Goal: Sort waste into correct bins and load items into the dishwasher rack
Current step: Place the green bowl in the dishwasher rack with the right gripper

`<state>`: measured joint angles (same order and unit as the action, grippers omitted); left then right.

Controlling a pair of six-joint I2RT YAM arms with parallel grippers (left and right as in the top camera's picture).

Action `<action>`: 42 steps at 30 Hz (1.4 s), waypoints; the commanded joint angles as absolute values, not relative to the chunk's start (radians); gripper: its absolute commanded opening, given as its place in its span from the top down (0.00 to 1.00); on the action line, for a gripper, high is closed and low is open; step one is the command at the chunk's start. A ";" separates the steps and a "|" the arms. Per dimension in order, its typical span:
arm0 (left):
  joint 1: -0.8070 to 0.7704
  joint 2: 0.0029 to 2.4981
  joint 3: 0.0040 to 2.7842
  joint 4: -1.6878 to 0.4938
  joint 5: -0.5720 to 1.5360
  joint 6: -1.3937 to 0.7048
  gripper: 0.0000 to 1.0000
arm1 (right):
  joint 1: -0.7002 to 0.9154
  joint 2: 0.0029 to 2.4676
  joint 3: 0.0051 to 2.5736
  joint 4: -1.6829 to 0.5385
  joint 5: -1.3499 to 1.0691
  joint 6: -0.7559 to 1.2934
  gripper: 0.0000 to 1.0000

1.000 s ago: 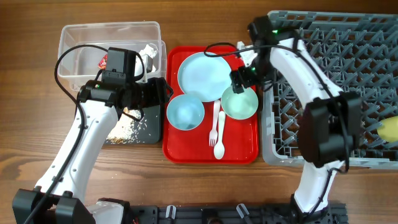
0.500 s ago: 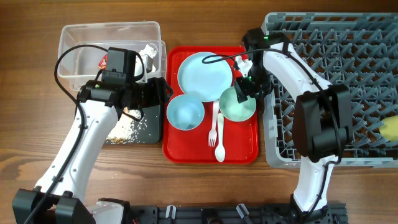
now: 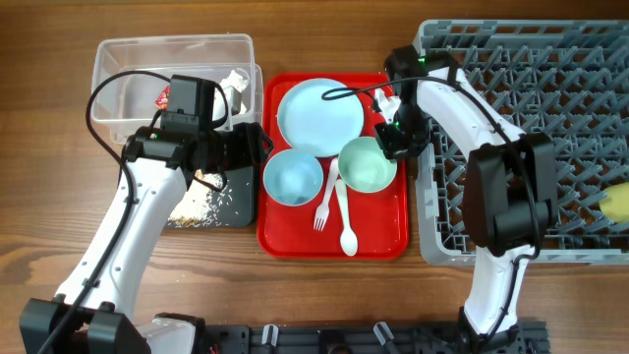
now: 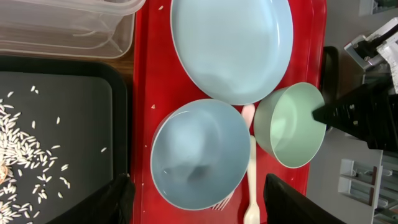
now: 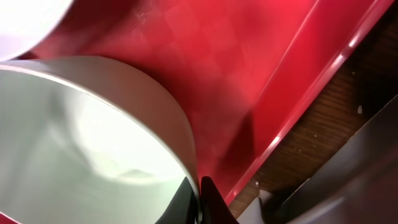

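My right gripper [image 3: 394,139] is shut on the right rim of the mint green bowl [image 3: 366,165], which sits on the red tray [image 3: 383,241]. In the right wrist view the fingertips [image 5: 200,198] pinch the bowl's thin wall [image 5: 93,137]. My left gripper [image 3: 243,147] hangs open above the tray's left edge, over the light blue bowl [image 4: 200,149]. The light blue plate [image 3: 320,117] lies behind both bowls. A white fork [image 3: 323,203] and spoon [image 3: 345,214] lie in front. The grey dishwasher rack [image 3: 550,98] stands to the right, with a yellow cup [image 3: 617,205] in it.
The clear tub [image 3: 138,61] at the back left holds a red wrapper [image 3: 163,96] and a white napkin [image 3: 234,81]. The black tray [image 3: 231,202] in front of it holds rice scraps [image 3: 195,206]. A strip of bare wood [image 5: 339,121] separates the red tray from the rack.
The right gripper came down and shut on the mint bowl's rim. The bowl slid slightly left and tipped the fork aslant; the plate shifted a little left. The left arm stayed still.
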<state>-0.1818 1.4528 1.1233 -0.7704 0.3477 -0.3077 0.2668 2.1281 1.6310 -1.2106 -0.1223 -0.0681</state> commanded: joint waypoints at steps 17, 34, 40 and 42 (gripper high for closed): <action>-0.176 1.436 1.126 -0.771 0.339 -0.292 0.32 | -0.065 1.626 1.708 -0.836 0.472 -0.018 0.95; -0.176 1.436 1.126 -0.771 0.339 -0.292 0.31 | -0.354 1.914 1.707 -0.226 1.155 -0.310 0.95; -0.176 1.436 1.126 -0.764 0.339 -0.292 0.30 | -0.371 2.061 1.706 -0.248 1.143 -0.306 0.96; -0.176 1.436 1.126 -0.764 0.339 -0.295 0.31 | -0.367 2.108 1.702 -0.291 1.116 -0.271 0.96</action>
<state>-0.1818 1.4528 1.1229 -0.7692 0.3431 -0.3077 -0.3756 2.0518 1.7042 -0.2607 1.1114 -0.2943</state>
